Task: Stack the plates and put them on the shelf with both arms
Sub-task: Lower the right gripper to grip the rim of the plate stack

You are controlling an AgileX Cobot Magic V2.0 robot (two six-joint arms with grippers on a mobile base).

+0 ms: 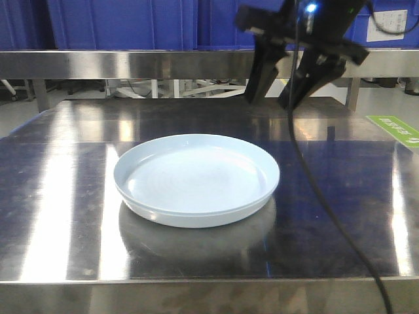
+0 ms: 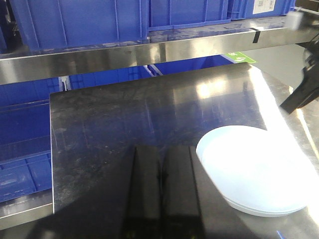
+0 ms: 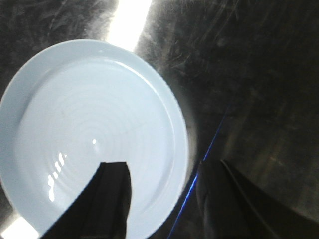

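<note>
The wide brushed-steel tabletop (image 1: 59,196) gleams, streaked with glare, and behind it runs the shelf (image 1: 131,64), its front rail flat metal, under ribbed blue plastic crates (image 1: 118,23). Mid-table sit the plates (image 1: 196,180), round, shallow and pale bluish-white, one nested inside the other. The right gripper (image 1: 270,101) hangs above their rim with black fingers spread wide, gripping nothing, while the left gripper (image 2: 162,154) shows only two dark blurred bars, its spread impossible to judge.

The plates (image 1: 196,180) were pale bluish-white, with faint concentric rings at the centre. The worktop (image 1: 65,196) was dark grey steel streaked with white glare. The shelf (image 1: 131,64) was silver, the crates (image 1: 118,23) blue and ribbed, the right claw (image 1: 270,101) black.
</note>
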